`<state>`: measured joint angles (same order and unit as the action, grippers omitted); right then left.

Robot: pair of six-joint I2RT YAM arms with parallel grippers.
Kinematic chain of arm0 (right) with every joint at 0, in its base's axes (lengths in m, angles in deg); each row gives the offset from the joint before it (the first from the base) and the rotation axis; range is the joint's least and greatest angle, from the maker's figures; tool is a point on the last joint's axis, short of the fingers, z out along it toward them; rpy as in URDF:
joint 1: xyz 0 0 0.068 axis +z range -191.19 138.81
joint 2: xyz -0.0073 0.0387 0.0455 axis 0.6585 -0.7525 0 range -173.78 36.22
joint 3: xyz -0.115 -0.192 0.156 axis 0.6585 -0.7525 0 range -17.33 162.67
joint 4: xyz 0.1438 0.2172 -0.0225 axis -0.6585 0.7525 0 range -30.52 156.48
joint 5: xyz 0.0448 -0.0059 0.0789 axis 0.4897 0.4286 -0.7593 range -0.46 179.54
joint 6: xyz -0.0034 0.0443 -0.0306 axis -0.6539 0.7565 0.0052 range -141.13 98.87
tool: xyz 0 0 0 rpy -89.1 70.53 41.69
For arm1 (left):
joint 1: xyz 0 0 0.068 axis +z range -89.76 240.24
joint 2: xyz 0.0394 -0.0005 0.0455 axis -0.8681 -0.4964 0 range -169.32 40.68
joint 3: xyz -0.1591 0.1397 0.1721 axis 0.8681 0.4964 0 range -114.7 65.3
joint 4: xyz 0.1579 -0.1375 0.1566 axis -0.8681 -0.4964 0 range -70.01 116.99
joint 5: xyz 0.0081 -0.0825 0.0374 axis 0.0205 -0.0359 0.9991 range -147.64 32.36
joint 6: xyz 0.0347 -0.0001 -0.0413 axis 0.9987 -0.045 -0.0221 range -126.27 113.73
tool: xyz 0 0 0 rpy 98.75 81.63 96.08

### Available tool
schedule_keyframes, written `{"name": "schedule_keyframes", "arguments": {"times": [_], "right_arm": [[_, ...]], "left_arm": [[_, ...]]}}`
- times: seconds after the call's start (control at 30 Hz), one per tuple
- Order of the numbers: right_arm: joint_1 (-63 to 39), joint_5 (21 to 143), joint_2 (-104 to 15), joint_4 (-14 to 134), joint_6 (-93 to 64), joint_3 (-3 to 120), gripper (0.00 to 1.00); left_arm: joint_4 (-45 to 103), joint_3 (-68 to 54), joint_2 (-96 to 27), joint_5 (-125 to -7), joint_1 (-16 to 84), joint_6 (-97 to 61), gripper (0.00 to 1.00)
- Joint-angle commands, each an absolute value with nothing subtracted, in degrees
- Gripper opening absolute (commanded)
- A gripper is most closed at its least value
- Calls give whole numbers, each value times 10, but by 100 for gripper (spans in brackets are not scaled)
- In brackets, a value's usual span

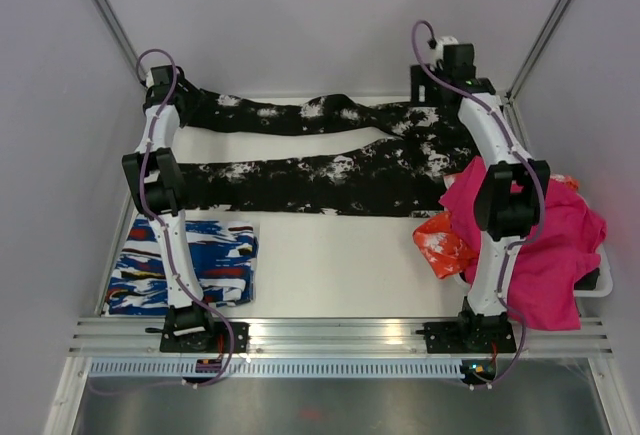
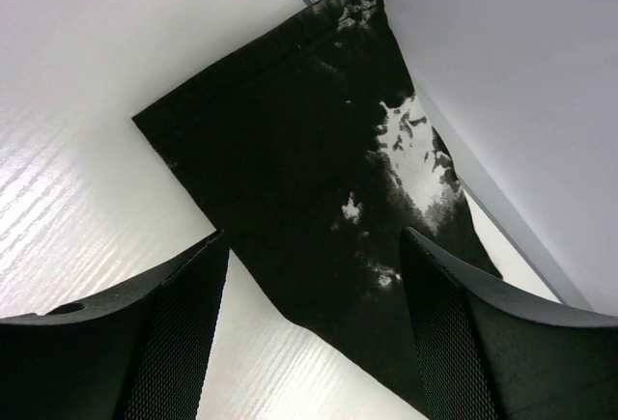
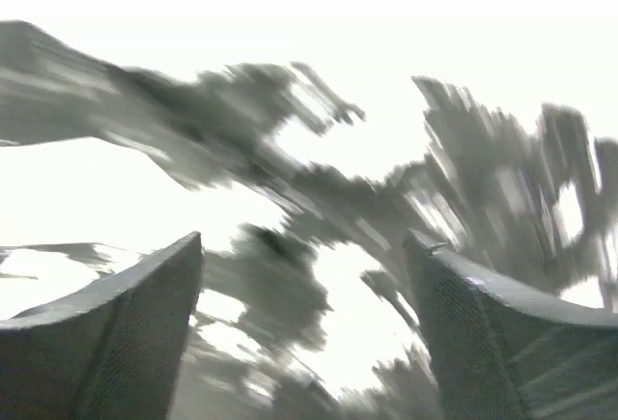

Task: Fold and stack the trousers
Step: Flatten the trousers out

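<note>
White walls on a metal frame are closing in a white table (image 1: pixel 330 265), and the trousers (image 1: pixel 330 170) are lying spread flat across its far part. Their waist is sitting at the right end. Both long legs are running leftward, the farther one bending slightly and the nearer one lying straighter, with bare tabletop showing between them. The cloth is black, with ragged white splatter scattered all over it.

Just nearward of the trousers' waist, a magenta cloth (image 1: pixel 555 245) is draping over what looks like a white tray (image 1: pixel 603 255), whose rim is peeking out at the cloth's right edge. An orange-red cloth with white patches (image 1: pixel 440 242) is lying against the magenta one on the side toward the trouser legs. I cannot tell what else is sitting in the tray. Nearward of the trousers' leg ends, almost touching the nearer one, a folded blue, white and red streaked garment (image 1: pixel 215 255) is resting.

The left claw (image 2: pixel 311 237) is hovering over the hemmed cuff (image 2: pixel 290 82) of one trouser leg, its fingers spread wide and gripping nothing. The right claw (image 3: pixel 304 237) is hanging over the splattered cloth at the trousers' waist end. Its wrist view is blurring badly, yet the fingers are standing wide apart with nothing caught between them.
</note>
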<state>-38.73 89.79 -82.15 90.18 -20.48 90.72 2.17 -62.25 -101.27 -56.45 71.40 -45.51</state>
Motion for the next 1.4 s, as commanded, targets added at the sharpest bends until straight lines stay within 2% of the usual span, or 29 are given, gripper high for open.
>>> {"name": "schedule_keyframes", "arguments": {"times": [0.0, 0.07, 0.3, 0.5, 1.03, 1.17, 1.2, 1.27, 1.3, 1.37], "right_arm": [[-325, 823, -859, 899, -274, 1025, 94], [-299, 828, -885, 870, -291, 1030, 98], [-262, 858, -1043, 809, -351, 1134, 98], [-260, 856, -1103, 732, -352, 1155, 98], [-248, 853, -1168, 635, -322, 1163, 96], [-246, 826, -1186, 622, -293, 1178, 72], [-245, 815, -1187, 619, -288, 1178, 54], [-242, 810, -1186, 628, -292, 1180, 39], [-241, 805, -1183, 634, -296, 1184, 23], [-241, 795, -1159, 641, -294, 1179, 13]], "left_arm": [[32, -650, -1012, -590, 712, -475, 77], [26, -650, -1011, -594, 712, -469, 77], [16, -649, -994, -607, 713, -423, 79], [4, -650, -983, -629, 714, -407, 80], [-18, -650, -986, -632, 714, -404, 80], [-17, -651, -990, -635, 714, -412, 80], [-16, -650, -990, -637, 714, -414, 80], [-17, -650, -990, -635, 714, -416, 80], [-17, -650, -990, -635, 714, -418, 80], [-15, -650, -989, -636, 714, -420, 80]]}}
